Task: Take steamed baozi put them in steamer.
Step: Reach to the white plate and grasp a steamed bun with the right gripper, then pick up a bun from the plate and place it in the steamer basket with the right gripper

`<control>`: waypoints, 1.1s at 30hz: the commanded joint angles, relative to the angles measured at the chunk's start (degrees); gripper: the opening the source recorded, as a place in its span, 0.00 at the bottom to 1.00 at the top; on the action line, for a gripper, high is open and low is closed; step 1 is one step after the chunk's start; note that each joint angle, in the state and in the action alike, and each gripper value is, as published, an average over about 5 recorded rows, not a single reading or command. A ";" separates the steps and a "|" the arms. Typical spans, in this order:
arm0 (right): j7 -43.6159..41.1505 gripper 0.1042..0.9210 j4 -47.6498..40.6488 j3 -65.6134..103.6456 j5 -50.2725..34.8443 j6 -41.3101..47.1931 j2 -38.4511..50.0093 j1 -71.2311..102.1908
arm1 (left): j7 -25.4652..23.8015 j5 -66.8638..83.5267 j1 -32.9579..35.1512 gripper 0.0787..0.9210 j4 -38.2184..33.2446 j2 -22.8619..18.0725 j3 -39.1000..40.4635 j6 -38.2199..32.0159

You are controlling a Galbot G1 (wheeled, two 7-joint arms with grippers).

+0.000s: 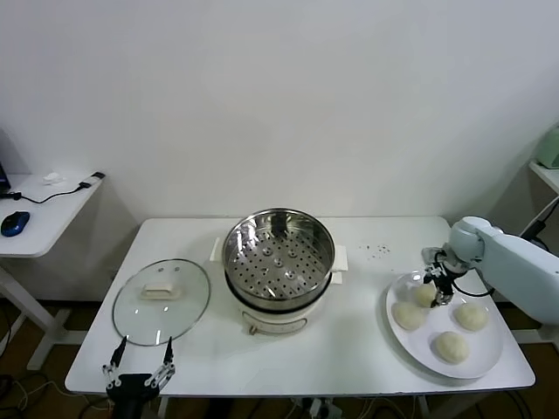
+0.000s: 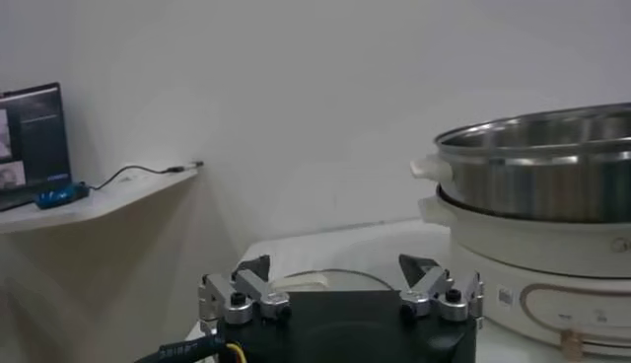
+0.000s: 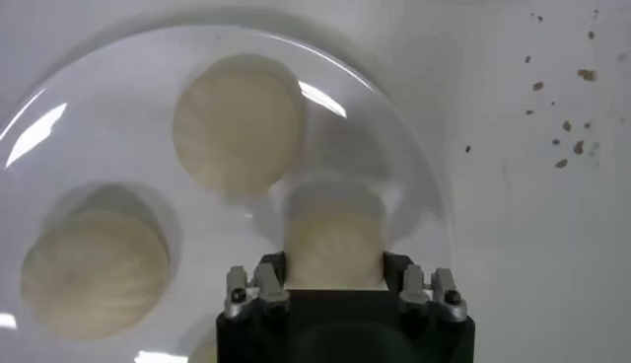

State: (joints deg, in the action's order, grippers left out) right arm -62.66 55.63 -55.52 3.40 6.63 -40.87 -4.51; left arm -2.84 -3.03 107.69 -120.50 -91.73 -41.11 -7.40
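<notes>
The worktop [image 1: 367, 349] is carrying the steamer [image 1: 279, 262] at centre frame, uncovered and holding only its bare perforated tray, evidently readied for loading. Its glass lid [image 1: 162, 301] is lying at lower left. The plate [image 1: 489, 353] at lower right is holding four baozi [image 1: 452, 346]. The right hand [image 1: 439, 284] is closing around the uppermost baozi [image 3: 333, 237]. The left hand [image 1: 138, 377] is waiting open at the bottom left.

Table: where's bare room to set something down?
Free: white table between the steel steamer pot and the white plate, and the front strip. Crowded: that plate, four cream baozi with the right gripper around one.
</notes>
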 commanded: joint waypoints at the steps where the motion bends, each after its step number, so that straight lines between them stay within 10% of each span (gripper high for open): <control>1: -0.11 0.63 0.81 -2.05 -2.14 -0.17 0.42 -3.52 | 0.07 0.56 0.36 0.88 -0.01 0.12 0.07 0.03; 17: -4.95 0.62 5.84 -25.98 -3.15 -35.20 -18.47 -44.58 | 0.01 0.33 0.76 0.88 -0.48 0.53 0.60 0.25; 33: 2.50 0.63 6.63 -11.63 25.76 -50.80 -38.91 -30.35 | -0.46 -1.83 -0.64 0.88 -0.84 0.89 1.90 2.30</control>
State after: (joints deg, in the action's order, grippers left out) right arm -62.17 62.00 -70.15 18.40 -36.33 -71.89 -36.96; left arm -3.20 -4.00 107.58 -120.97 -91.21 -39.50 -6.10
